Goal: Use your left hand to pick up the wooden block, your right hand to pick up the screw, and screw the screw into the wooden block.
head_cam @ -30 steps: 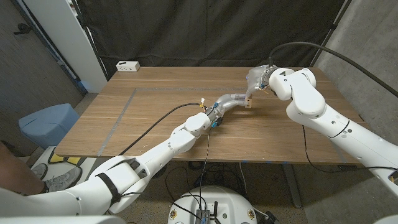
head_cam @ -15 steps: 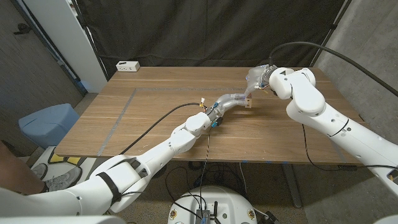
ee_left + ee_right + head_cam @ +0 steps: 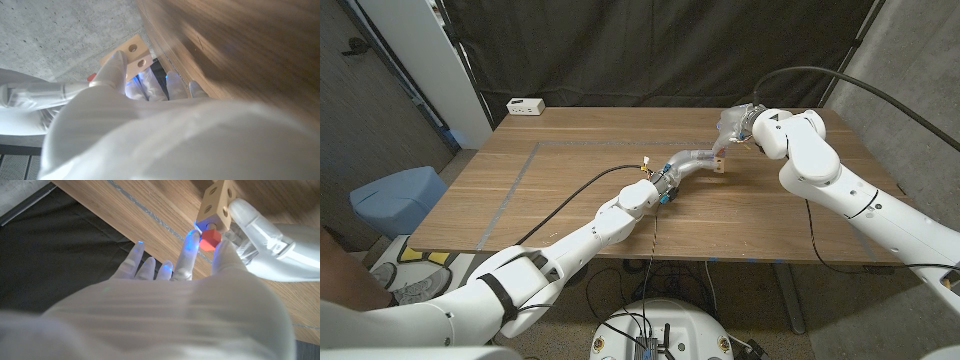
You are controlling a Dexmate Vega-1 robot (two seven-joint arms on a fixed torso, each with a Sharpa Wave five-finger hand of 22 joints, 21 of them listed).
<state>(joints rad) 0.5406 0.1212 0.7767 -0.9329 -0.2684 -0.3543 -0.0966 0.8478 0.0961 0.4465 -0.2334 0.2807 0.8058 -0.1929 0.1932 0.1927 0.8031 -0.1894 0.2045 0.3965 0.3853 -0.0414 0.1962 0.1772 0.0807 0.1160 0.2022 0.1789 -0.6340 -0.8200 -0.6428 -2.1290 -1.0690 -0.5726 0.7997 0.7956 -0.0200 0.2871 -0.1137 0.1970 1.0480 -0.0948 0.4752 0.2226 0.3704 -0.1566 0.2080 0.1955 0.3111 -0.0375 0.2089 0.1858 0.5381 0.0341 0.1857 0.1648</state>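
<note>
Wooden block (image 3: 216,200) is held off the table (image 3: 570,190) by the left hand (image 3: 695,160), fingers clamped on its sides, hole faces exposed. Right hand (image 3: 200,265) pinches the red-headed screw (image 3: 209,238) against the block's top end. Block looks light, rigid and easy to grip by its flat faces. Screw is small and likely slippery; best held by the head. No containers in sight.
</note>
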